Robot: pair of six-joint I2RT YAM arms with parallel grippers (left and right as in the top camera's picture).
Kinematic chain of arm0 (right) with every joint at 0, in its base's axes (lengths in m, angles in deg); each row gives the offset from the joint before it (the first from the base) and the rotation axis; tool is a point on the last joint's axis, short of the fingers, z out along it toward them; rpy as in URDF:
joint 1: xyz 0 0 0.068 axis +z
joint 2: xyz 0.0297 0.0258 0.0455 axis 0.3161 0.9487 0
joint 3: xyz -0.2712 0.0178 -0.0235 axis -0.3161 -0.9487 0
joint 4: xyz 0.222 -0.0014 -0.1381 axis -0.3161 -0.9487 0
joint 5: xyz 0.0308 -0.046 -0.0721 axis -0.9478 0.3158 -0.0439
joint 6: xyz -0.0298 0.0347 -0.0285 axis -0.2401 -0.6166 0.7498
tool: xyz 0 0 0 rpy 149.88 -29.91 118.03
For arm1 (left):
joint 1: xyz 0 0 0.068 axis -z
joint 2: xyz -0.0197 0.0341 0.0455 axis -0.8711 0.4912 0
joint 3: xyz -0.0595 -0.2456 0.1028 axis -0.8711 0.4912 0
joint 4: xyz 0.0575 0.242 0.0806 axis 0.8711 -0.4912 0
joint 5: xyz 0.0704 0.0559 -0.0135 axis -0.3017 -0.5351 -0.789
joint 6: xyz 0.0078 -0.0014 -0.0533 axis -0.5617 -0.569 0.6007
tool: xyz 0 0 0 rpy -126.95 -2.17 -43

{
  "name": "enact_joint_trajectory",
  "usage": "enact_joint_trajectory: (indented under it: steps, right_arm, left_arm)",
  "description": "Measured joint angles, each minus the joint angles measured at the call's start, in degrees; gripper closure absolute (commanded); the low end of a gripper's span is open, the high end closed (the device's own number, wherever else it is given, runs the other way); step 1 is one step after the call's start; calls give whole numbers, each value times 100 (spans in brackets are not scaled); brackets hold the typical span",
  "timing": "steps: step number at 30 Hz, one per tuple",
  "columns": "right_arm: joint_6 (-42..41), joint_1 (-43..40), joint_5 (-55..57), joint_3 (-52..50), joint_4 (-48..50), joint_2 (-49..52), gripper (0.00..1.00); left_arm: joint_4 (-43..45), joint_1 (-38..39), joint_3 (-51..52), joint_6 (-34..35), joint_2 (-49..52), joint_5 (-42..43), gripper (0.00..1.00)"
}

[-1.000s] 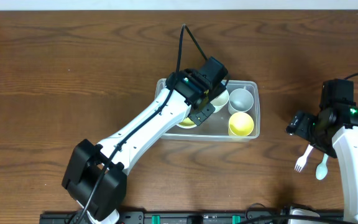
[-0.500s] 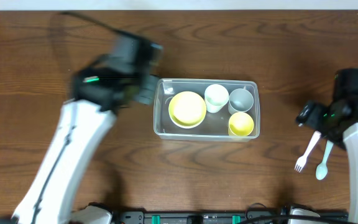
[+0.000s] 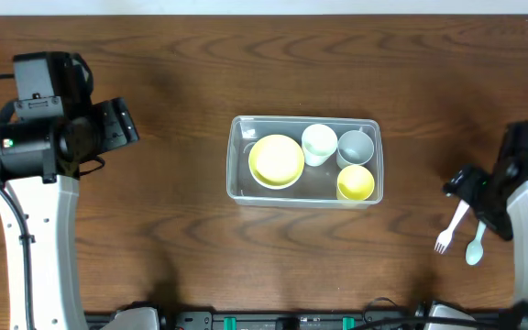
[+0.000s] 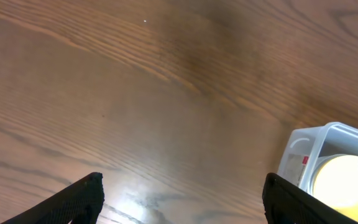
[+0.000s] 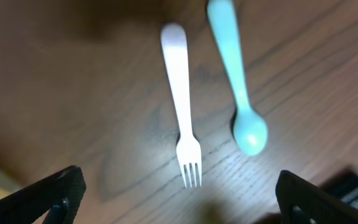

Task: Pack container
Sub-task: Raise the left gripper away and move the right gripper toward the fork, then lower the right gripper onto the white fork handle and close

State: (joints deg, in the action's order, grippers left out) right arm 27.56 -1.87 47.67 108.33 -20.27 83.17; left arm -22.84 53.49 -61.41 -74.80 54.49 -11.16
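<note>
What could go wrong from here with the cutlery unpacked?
The white plastic fork and pale blue plastic spoon lie close together below the open right pincer; closing on one may nudge the other. Both lie flat on the wooden table, so the grip might slip. The clear rectangular plastic container holds a yellow bowl, a white cup, a grey cup and a yellow cup; cutlery may sit propped over its rim.

table (image 3: 154,55): looked like grained wood, slight sheen
container (image 3: 239,188): looked like clear glossy plastic
fork (image 5: 182,118): was smooth white plastic
spoon (image 5: 250,134): was smooth plastic
</note>
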Motion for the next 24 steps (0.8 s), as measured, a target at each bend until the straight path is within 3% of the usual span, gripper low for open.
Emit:
enact_joint_trajectory:
  steps: [6, 24]
  right_arm:
    - [-2, 0, -50, -485, 494, 564, 1]
    - [330, 0, -146, -518, 1134, 1596, 1]
  left_arm:
    - [-2, -2, 0, 57, 61, 61, 18]
    - [0, -2, 0, 57, 72, 63, 18]
